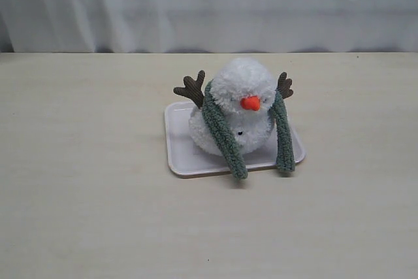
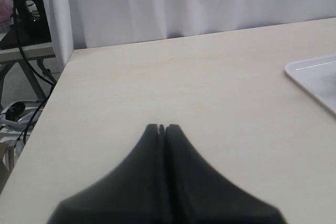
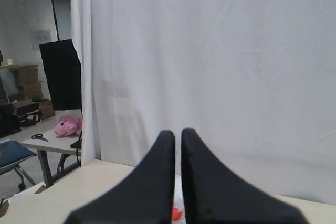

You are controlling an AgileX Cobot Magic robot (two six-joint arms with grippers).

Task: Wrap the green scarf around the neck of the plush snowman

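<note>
Neither arm appears in the exterior view; each is known only from its own wrist camera. The left tool [image 2: 161, 127] sits low over the pale surface [image 2: 184, 77] and is aimed along it, its two dark fingers pressed together at the tips and holding nothing; a corner of the white tray [image 2: 315, 72] lies well apart from it. The right tool [image 3: 178, 131] is held higher and roughly level, directed at the white curtain [image 3: 210, 51], its fingers drawn narrow with only a thin slit between them, also empty. In the exterior view the plush snowman [image 1: 238, 106] sits on the tray near the middle of the surface, facing the camera with its head tipped forward and its orange nose [image 1: 250, 102] pointing at the viewer; its brown twig arms [image 1: 191, 88] rise on either side of the head. The green scarf [image 1: 222, 132] passes behind the neck, which it and the head hide. Its two ends hang down the front, their long axes running from the head toward the camera and slightly converging. Both tips reach the tray's near edge.
</note>
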